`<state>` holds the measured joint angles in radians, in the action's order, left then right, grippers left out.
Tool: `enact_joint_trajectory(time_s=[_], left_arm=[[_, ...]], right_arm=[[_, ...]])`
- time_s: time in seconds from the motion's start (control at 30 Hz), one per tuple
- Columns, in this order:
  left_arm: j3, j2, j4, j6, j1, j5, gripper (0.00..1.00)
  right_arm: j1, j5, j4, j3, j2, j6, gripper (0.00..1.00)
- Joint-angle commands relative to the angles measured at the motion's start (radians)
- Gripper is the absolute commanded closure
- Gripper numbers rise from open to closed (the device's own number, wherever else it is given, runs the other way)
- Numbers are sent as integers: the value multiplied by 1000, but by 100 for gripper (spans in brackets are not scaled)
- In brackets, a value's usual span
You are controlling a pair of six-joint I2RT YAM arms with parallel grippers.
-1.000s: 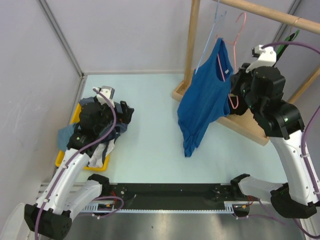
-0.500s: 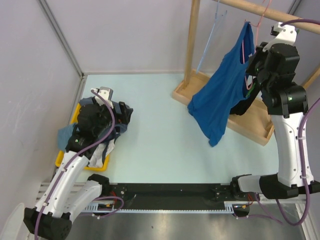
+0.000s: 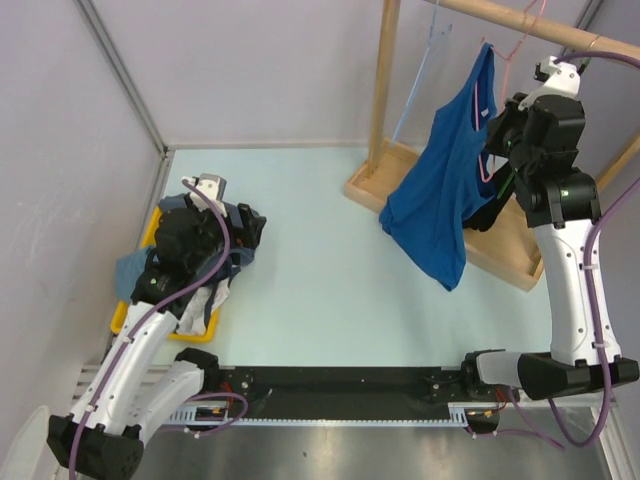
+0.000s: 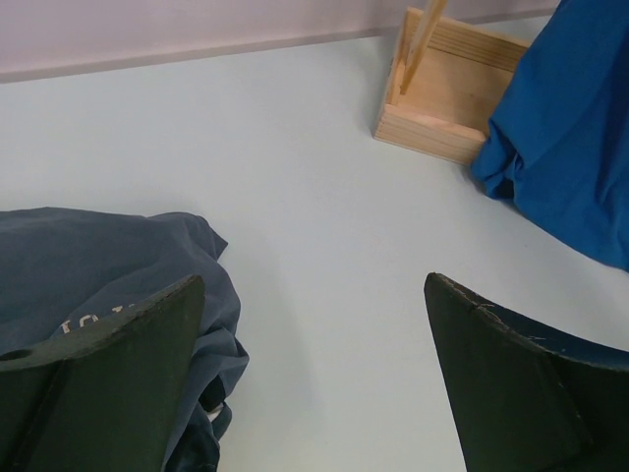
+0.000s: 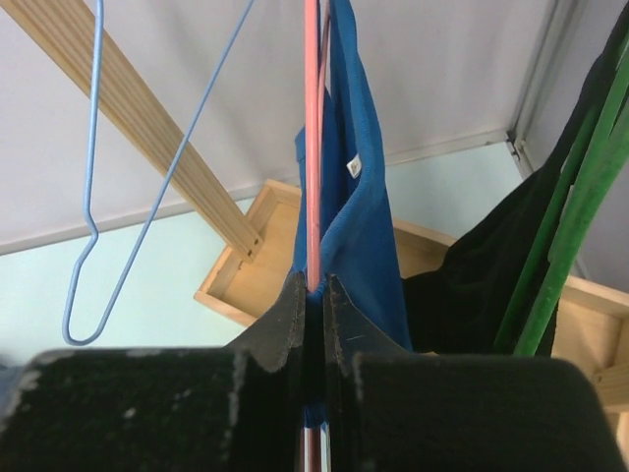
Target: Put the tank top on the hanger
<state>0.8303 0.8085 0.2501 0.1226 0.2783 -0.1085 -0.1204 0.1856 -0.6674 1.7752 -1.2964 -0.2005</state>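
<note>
The bright blue tank top hangs on the pink hanger, up by the wooden rail. My right gripper is shut on the pink hanger wire. A fold of the tank top is pinched in with it between the gripper fingers. The hanger's hook reaches the rail, but I cannot tell whether it rests on it. My left gripper hovers open over the clothes pile at the left. In the wrist view this gripper has nothing between its fingers.
A dark navy printed shirt lies heaped in the yellow bin. A light blue wire hanger and a green hanger with black cloth hang on the rail. The rack's wooden base stands at the right.
My right arm has moved the hanger and tank top to the right, to the rail; the top now hangs straighter. The left arm has not moved.
</note>
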Motion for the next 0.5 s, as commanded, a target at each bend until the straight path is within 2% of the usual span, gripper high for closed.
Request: enact_joint_trajectory(time_s=[0.0,0.13,0.3,0.47], left_arm=[[-5,0,-14,-9,-11,-7,0],[-5,3,-12,-6,-11,-7,0],[-7,0,-12,-5,-11,-7,0],[-8,-9,-14,-8,-11,-3,1]], right_arm=[[-21,-44,-32,-19,55,-4,100],[-18,-5,-61,16,46,9,100],[-7,5,-113,137,-52,26,100],[2,8,-113,158,-76,24,100]])
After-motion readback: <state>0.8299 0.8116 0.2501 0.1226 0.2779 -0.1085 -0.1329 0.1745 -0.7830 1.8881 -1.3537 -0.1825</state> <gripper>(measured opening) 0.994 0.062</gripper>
